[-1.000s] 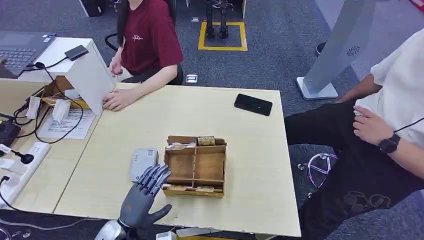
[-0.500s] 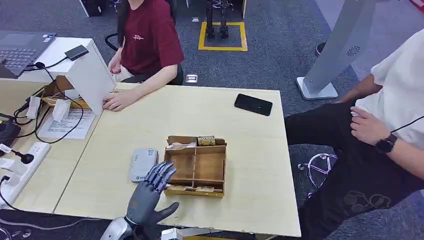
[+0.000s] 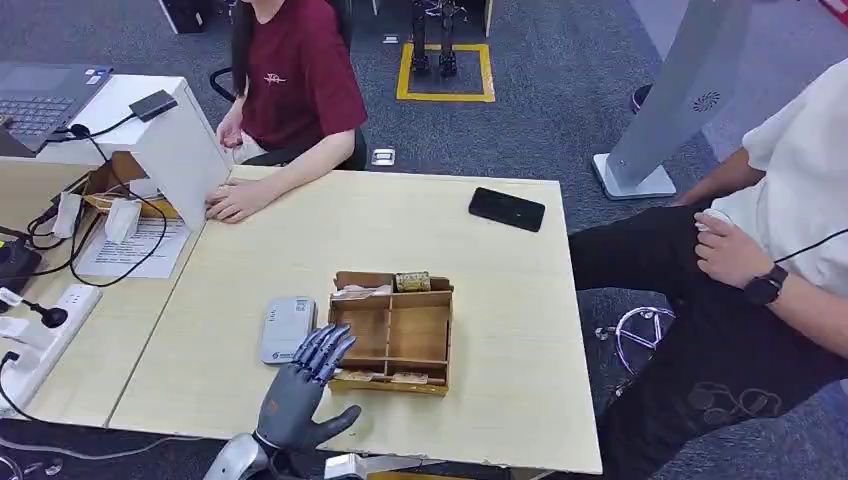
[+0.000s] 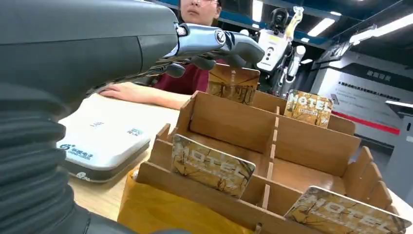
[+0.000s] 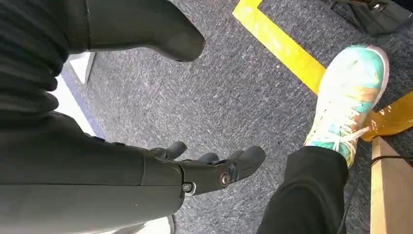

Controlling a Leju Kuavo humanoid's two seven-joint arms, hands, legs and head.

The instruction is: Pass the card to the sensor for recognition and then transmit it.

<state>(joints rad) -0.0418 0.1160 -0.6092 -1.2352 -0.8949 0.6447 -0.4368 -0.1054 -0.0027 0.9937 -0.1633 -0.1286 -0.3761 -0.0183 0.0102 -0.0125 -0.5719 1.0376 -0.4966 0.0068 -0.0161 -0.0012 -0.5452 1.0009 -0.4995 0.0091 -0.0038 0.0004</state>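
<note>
The cards stand in a wooden organizer (image 3: 392, 330) near the middle of the table's front half: one card (image 4: 212, 165) leans in its front-left slot, another (image 4: 347, 212) in the front-right slot, and two more, one of them (image 4: 308, 108), stand along its back row. A white card reader (image 3: 286, 327) lies flat on the table (image 3: 500, 300) just beside the organizer's left side.

The left hand (image 3: 300, 385) hovers at the table's front edge, over the organizer's front-left corner, with its fingers (image 4: 214, 41) stretched out and spread, thumb out to the side, holding nothing. The right hand (image 5: 204, 168) hangs over the carpeted floor with its fingers loosely apart and nothing in them, near a person's shoe (image 5: 350, 97).

A black phone (image 3: 507, 209) lies near the table's far right edge. A person in a red shirt (image 3: 300, 75) sits at the far left corner, one hand resting on the table. Another person in a white top (image 3: 800, 180) sits past the right edge.
</note>
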